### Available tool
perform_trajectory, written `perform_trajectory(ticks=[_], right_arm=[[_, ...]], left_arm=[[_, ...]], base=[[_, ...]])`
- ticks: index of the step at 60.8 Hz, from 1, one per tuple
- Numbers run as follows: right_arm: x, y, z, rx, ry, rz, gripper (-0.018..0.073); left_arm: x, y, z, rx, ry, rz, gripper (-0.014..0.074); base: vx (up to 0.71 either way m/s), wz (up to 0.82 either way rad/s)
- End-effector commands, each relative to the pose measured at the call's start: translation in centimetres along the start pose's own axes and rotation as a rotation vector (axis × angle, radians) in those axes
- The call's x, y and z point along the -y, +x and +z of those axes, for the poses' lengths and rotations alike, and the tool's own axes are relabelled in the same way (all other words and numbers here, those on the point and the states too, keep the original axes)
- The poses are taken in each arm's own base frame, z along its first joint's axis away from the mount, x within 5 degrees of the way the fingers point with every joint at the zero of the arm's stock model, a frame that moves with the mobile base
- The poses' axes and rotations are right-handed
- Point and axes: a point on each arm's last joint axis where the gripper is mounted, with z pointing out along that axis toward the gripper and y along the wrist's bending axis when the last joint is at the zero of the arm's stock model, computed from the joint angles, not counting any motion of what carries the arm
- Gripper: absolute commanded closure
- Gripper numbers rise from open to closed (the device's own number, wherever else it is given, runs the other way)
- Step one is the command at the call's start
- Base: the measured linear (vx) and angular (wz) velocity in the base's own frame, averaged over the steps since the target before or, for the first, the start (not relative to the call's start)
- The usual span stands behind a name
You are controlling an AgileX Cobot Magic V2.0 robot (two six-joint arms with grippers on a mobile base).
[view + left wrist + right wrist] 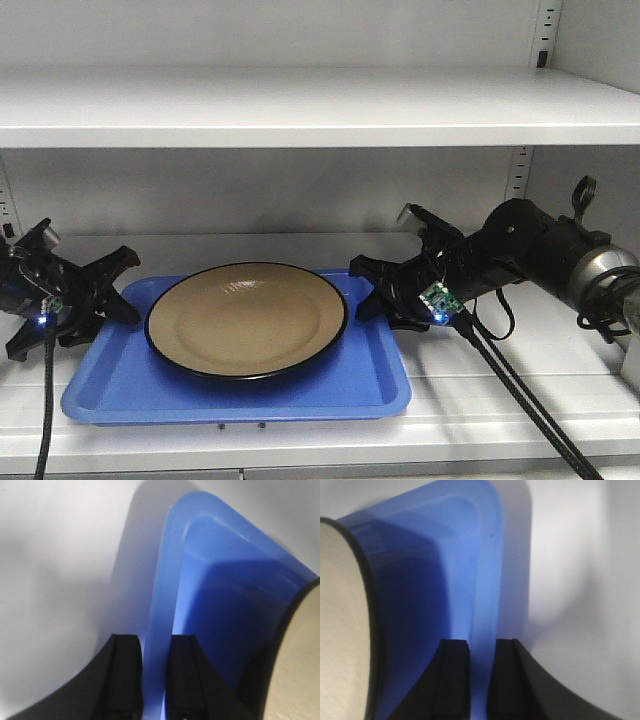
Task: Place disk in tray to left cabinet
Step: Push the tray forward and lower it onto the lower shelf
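Observation:
The tan disk (247, 318) with its thin black rim lies flat in the blue tray (230, 395). The tray rests on the lower shelf (520, 400) of the left cabinet. My left gripper (122, 290) is at the tray's left rim and my right gripper (372, 290) at its right rim. In the left wrist view the left gripper (155, 645) is shut on the tray (200, 580) rim, one finger outside and one inside, with the disk (305, 655) edge at the right. The right gripper (482, 647) holds the tray (465, 545) rim the same way, with the disk (337, 605) at the left.
An upper shelf (300, 105) runs across above the tray, leaving limited height. The grey back panel (300, 190) stands behind, with a slotted upright (517, 170) at the right. Cables (520, 390) trail from the right arm over the shelf's front edge.

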Motion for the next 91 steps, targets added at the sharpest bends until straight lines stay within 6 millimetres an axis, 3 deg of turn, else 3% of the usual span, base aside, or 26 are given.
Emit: perform_trajectory(ticks=[1, 18, 31, 46, 91], right_arm=[[-3.0, -1.3, -3.0, 0.120, -0.093, -0.046, 0.0518], [-2.9, -1.6, -3.1, 0.143, -0.088, -0.052, 0.0409], [-2.3, -1.6, -3.0, 0.149, -0.021, -0.109, 0.0217], [-1.5, -2.2, -3.3, 0.193, 0.052, -0.168, 0.0040], [-1.5, -1.8, -3.1, 0.154, 0.051, -0.165, 0.0027]], left_arm=[[2.6, -0.4, -2.0, 0.077, 0.106, 0.013, 0.0547], [2.6, -0.4, -2.0, 0.082, 0.101, 0.115, 0.0391], [2.6, -0.5, -2.0, 0.096, 0.103, 0.114, 0.0239], [2.6, -0.9, -2.1, 0.142, 0.102, 0.166, 0.0216], [2.6, -0.9, -2.1, 0.139, 0.100, 0.207, 0.0216]], base=[[0.00, 0.00], [0.00, 0.00], [0.00, 0.00], [0.00, 0.00], [0.00, 0.00]])
